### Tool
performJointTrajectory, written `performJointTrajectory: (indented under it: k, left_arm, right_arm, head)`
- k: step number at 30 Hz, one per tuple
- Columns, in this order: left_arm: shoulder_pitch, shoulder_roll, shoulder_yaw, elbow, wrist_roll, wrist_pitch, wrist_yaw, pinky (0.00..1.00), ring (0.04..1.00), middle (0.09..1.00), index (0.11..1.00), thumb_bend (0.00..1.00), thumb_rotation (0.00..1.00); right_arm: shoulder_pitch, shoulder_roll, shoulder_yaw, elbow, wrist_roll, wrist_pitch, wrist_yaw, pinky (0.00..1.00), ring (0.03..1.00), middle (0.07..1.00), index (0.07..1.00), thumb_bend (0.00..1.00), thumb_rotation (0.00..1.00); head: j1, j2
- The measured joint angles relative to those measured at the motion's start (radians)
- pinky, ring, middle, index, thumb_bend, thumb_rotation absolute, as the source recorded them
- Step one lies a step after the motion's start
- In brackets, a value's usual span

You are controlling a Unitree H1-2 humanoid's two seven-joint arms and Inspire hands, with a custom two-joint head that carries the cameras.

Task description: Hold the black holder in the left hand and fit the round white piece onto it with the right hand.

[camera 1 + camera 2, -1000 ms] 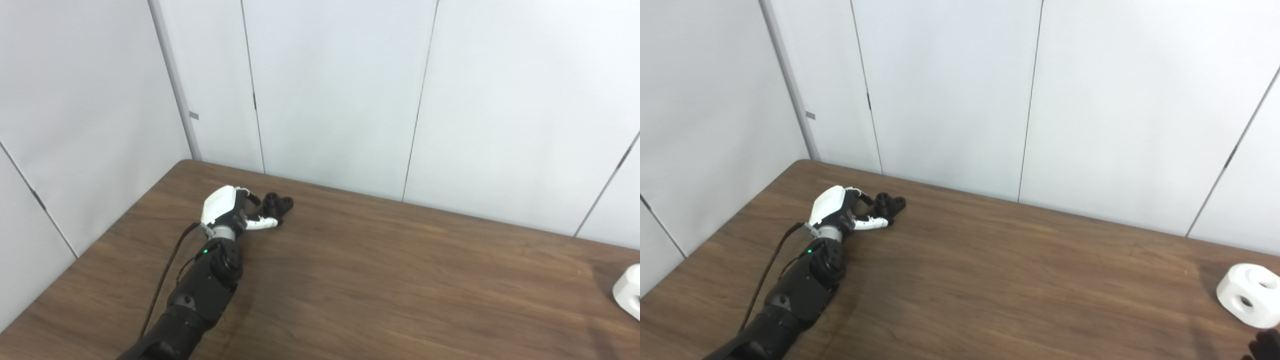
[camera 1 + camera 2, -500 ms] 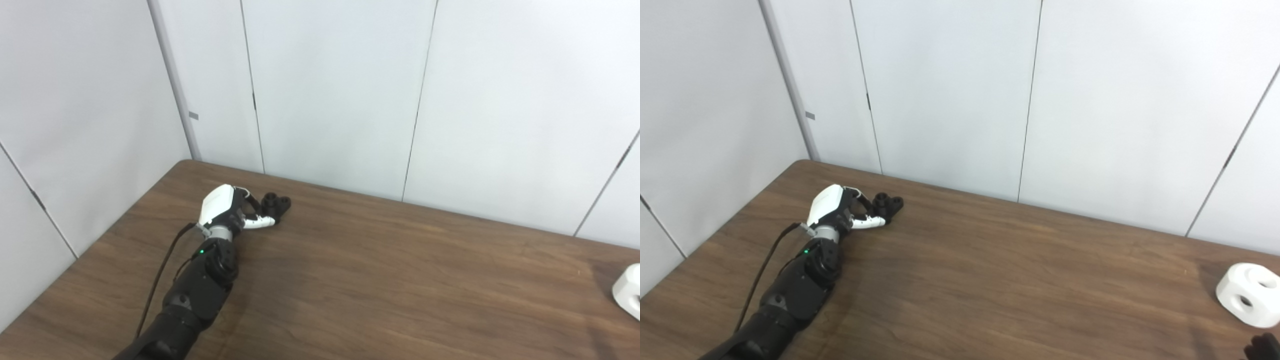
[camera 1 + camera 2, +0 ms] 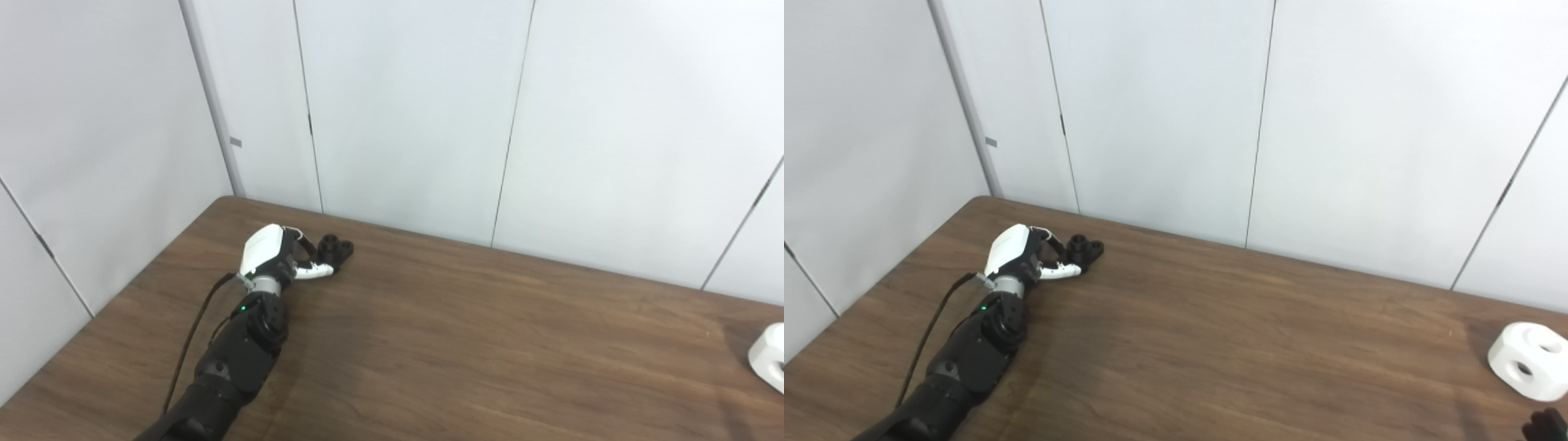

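The black holder [image 3: 337, 246], a small piece with round sockets on top, rests on the table near its far left corner. My left hand [image 3: 275, 254] reaches it from the near left. Its dark fingers curl against the holder's left side and its white thumb [image 3: 317, 271] lies along the near side, so the hand is shut on it. The round white piece [image 3: 1526, 361], with holes in its faces, sits on the table at the far right, cut off by the edge in the left eye view. Only dark fingertips of my right hand [image 3: 1543, 425] show at the bottom right corner, just below the white piece.
The brown wooden table [image 3: 465, 343] meets white wall panels [image 3: 404, 110] behind and to the left. A black cable [image 3: 193, 334] runs along my left forearm.
My left hand and the black holder have shifted slightly left together, and the fingers have closed tighter on the holder. The white piece has stayed put.
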Motion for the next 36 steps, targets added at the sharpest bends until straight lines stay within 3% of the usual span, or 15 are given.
performJointTrajectory:
  k: [15, 25, 36]
  left_arm:
    - [0.147, -0.008, -0.010, -0.272, 0.000, 0.045, -0.085, 0.87, 0.915, 0.832, 0.488, 0.52, 0.06]
    - [0.259, -0.038, -0.034, -0.469, 0.017, 0.058, -0.150, 0.90, 0.918, 0.829, 0.488, 0.52, 0.06]
    - [0.380, -0.075, -0.056, -0.618, 0.032, -0.014, -0.182, 0.95, 0.904, 0.826, 0.487, 0.52, 0.05]
  right_arm:
    - [0.000, 0.000, 0.000, 0.001, 0.003, -0.006, 0.003, 1.00, 1.000, 1.000, 1.000, 0.70, 1.00]
    - [-0.001, 0.001, 0.001, 0.000, -0.017, -0.019, -0.001, 1.00, 1.000, 1.000, 1.000, 0.67, 1.00]
    - [0.042, 0.038, 0.016, -0.063, -0.059, 0.051, -0.047, 1.00, 1.000, 0.981, 0.980, 0.63, 0.98]
  head:
    - [-0.040, 0.026]
    - [-0.104, 0.069]
    - [-0.166, 0.120]
